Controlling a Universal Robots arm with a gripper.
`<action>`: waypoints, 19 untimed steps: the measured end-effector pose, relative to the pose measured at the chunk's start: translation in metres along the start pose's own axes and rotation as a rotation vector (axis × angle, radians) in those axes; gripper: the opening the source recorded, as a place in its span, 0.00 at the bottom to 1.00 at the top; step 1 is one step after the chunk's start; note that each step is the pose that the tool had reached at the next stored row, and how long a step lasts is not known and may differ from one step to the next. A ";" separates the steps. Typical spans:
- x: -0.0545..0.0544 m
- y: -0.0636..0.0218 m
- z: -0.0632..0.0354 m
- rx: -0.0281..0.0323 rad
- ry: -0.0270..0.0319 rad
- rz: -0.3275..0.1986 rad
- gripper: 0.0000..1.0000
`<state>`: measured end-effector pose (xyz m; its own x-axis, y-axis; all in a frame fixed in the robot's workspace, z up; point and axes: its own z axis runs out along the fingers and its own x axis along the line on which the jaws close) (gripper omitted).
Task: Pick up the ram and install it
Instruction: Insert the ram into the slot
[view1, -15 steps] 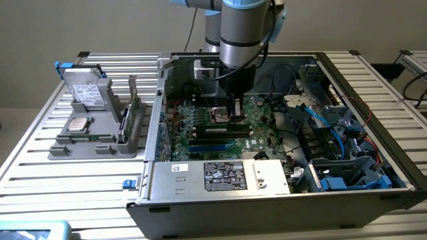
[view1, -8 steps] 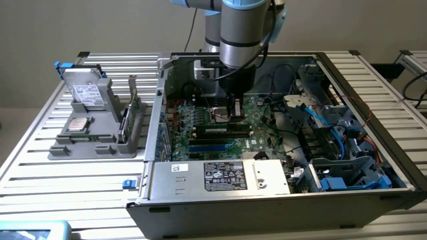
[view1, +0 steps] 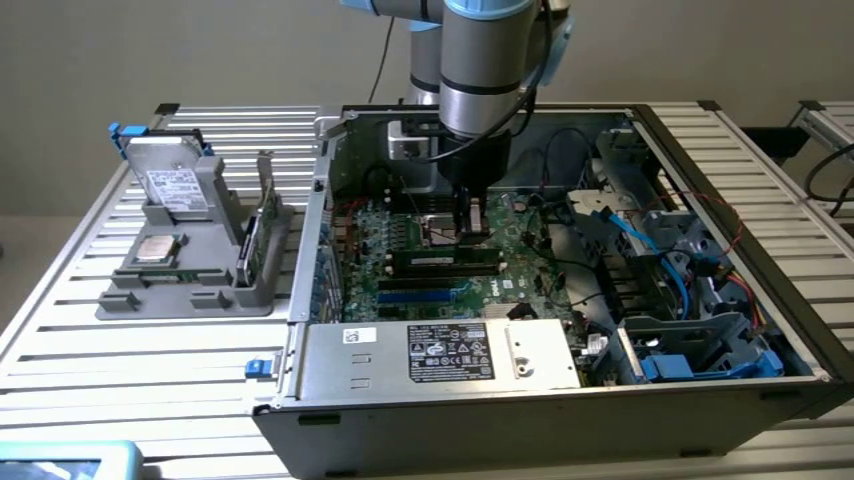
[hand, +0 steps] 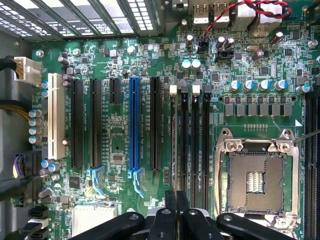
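Ribbed aluminium slats make up the table (view1: 134, 360), and on it stands an open computer case (view1: 534, 430) with its side off, so the green motherboard (view1: 363, 275) lies bare. The arm (view1: 487, 60) reaches straight down into the case. Its gripper (view1: 467, 232) hangs over the middle of the board, with the two dark fingers (hand: 169, 210) pressed flat against each other and nothing visible between them. The ram (view1: 447, 261) stands on its long edge in a slot of the motherboard, white label facing outward, just under the fingertips (whether they touch its top edge I cannot tell). From the wrist view the gripper (hand: 176, 196) sits over the row of long black slots (hand: 195, 145), which run between a blue slot (hand: 134, 122) and the open metal processor socket (hand: 255, 180). At the exterior view's left, outside the case, a grey holder (view1: 200, 285) carries a tilted drive (view1: 174, 185) with a label.
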<state>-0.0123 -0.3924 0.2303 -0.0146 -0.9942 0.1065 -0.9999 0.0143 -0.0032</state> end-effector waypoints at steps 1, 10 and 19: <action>0.000 0.0000 0.0000 0.0001 0.0001 -0.001 0.12; -0.001 0.0002 0.0018 0.0004 0.0002 -0.005 0.12; -0.001 0.0006 0.0021 0.0006 0.0001 -0.005 0.12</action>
<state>-0.0129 -0.3914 0.2281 -0.0099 -0.9943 0.1066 -0.9999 0.0096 -0.0032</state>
